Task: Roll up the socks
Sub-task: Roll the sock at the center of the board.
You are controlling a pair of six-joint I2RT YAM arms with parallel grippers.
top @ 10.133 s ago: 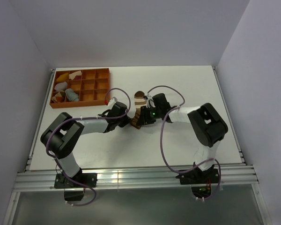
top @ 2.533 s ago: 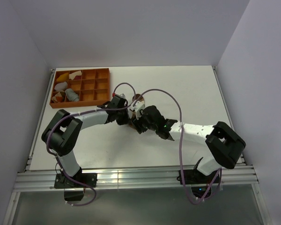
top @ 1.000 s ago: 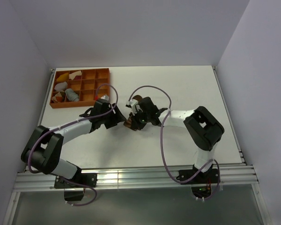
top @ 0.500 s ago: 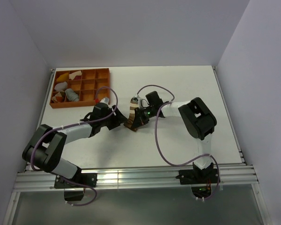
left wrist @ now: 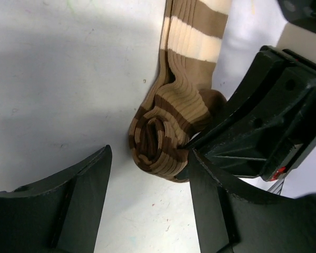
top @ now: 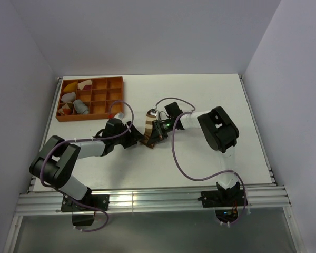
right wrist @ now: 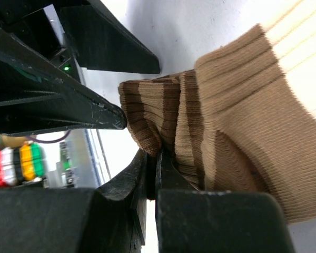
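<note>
Left wrist view: the brown striped sock [left wrist: 163, 137], mid-table, is coiled at its near end, its far length flat and unrolled. The right gripper [right wrist: 154, 168] pinches the coil; the left gripper [left wrist: 147, 158] stands open around it. Rolling has only just begun.

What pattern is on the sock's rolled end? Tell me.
Dark and light brown stripes on the sock; clearest in left wrist view.

Brown sock [left wrist: 168, 132] with cream stripes; orange tray [top: 95, 79]
</note>
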